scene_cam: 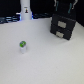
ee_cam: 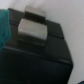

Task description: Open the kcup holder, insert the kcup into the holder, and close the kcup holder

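The kcup holder [scene_cam: 62, 27] is a black box with two pale front handles, standing at the back on the exterior view's right. It looks shut. The kcup [scene_cam: 22, 46], a small white pod with a green top, stands upright on the white table toward the exterior view's left, far from the holder. My gripper [scene_cam: 67, 7] hangs just above and behind the holder's top; its fingers are pale grey with teal strips. The wrist view shows the black holder [ee_cam: 45, 60] up close with a pale handle [ee_cam: 32, 29]. One of my teal fingers shows at its left edge.
A tall white bottle-shaped post [scene_cam: 25, 10] stands at the back on the exterior view's left. The white table [scene_cam: 45, 60] spreads in front of the holder. A teal patch [ee_cam: 5, 22] shows at the wrist view's edge.
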Robot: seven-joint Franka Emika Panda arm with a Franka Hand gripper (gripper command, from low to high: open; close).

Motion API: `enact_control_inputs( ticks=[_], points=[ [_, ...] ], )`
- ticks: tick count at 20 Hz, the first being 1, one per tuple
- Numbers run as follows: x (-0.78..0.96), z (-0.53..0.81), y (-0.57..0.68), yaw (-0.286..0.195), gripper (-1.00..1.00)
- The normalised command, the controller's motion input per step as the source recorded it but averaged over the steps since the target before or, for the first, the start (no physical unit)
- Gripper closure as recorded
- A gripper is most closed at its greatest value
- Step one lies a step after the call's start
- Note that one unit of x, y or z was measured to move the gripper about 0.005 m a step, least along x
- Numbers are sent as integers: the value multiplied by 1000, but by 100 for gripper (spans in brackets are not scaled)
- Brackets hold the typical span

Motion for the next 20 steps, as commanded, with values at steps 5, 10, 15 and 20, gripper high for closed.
enact_control_inputs(
  ticks=[5,10,15,20],
  points=[
    [-246,-370,450,-171,-100],
    [-289,-415,87,-83,-100],
    [-324,-390,-4,-5,-100],
    [-360,-426,103,-11,-100]
  ],
)
